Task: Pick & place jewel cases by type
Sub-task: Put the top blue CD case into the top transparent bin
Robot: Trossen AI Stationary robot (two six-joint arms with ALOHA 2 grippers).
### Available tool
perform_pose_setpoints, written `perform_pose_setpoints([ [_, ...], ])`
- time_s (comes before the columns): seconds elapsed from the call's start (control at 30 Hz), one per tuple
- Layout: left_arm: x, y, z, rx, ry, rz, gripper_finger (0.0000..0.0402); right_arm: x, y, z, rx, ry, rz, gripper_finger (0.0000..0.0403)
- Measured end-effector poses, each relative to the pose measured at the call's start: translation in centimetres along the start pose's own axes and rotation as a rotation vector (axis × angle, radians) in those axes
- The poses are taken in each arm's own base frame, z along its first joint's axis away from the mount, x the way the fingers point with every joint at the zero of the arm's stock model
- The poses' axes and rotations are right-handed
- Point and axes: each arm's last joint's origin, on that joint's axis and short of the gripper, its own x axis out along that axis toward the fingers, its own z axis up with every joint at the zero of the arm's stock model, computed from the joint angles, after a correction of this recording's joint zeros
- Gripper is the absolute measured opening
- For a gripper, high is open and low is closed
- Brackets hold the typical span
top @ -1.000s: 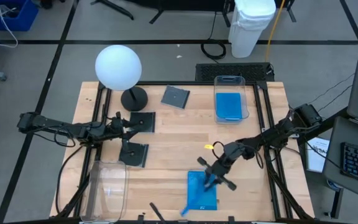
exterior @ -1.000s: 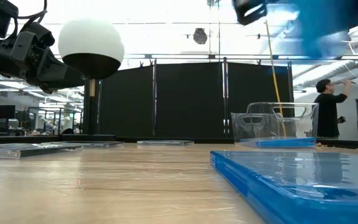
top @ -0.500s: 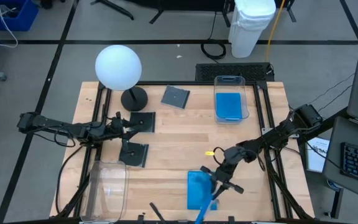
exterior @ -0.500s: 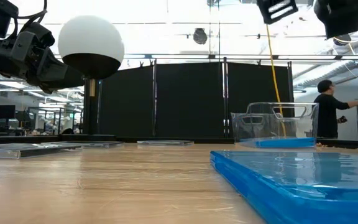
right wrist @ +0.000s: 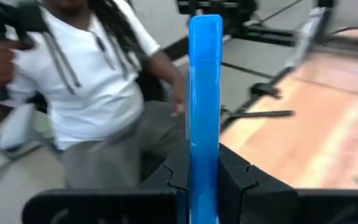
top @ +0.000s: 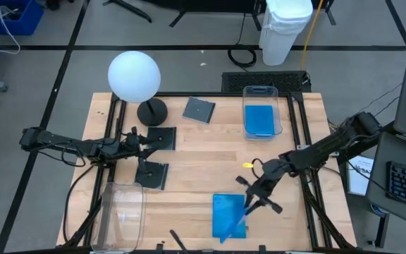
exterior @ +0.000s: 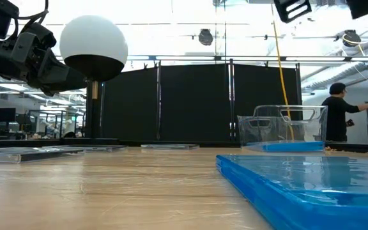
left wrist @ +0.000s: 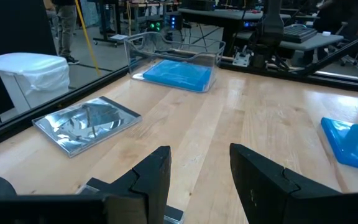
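Note:
My right gripper [top: 251,206] is over the table's near middle, shut on a bright blue jewel case [right wrist: 204,74] that shows edge-on in the right wrist view. A second blue case [top: 224,208] lies flat on the table under it. A third lies in the clear bin [top: 261,113] at the far right. Two dark cases [top: 162,137] [top: 152,174] lie flat at the left, with my open left gripper [top: 138,143] between them, nothing in its fingers [left wrist: 194,177]. Another dark case [top: 199,109] lies at the far middle. My right gripper pinches the blue case's two flat faces [right wrist: 204,167] between its two fingers, at one end of the case. The fingers come about level from the table's right, slanting toward the near edge. The case stands on edge, reaches out beyond the fingertips and is lifted clear.
A white globe lamp [top: 134,76] stands at the far left. An empty clear bin [top: 122,212] sits at the near left corner. A person in a white shirt [right wrist: 98,81] is beyond the table's near edge, and another person [exterior: 337,118] stands far behind the table.
My right gripper has drawn toward the table's right edge with the blue case, tipping up from a downward slant to about level. The held case's free end has lifted with it. The blue case on the table has stayed put.

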Motion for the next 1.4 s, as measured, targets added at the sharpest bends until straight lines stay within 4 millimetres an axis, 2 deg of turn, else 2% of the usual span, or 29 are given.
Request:
perform_pose_setpoints([
  [0.07, 0.0, 0.0, 0.0, 0.0, 0.0, 0.0, 0.017, -0.9, 0.3, 0.2, -0.023, -0.023, -0.049, 0.0027],
  [0.17, 0.0, 0.0, 0.0, 0.0, 0.0, 0.0, 0.017, -2.3, 0.5, -0.5, -0.029, -0.047, -0.083, 0.0027],
  [0.47, 0.0, 0.0, 0.0, 0.0, 0.0, 0.0, 0.017, -6.1, 0.5, -5.5, 0.016, -0.248, -0.199, 0.0027],
  [0.6, 0.0, 0.0, 0.0, 0.0, 0.0, 0.0, 0.017, -7.9, 0.6, -7.0, -0.01, -0.37, -0.279, 0.0027],
  [0.73, 0.0, 0.0, 0.0, 0.0, 0.0, 0.0, 0.017, -9.3, 0.7, -7.6, -0.039, -0.463, -0.338, 0.0027],
  [1.4, 0.0, 0.0, 0.0, 0.0, 0.0, 0.0, 0.017, -10.4, -0.2, -7.9, -0.05, -0.483, -0.432, 0.0031],
])
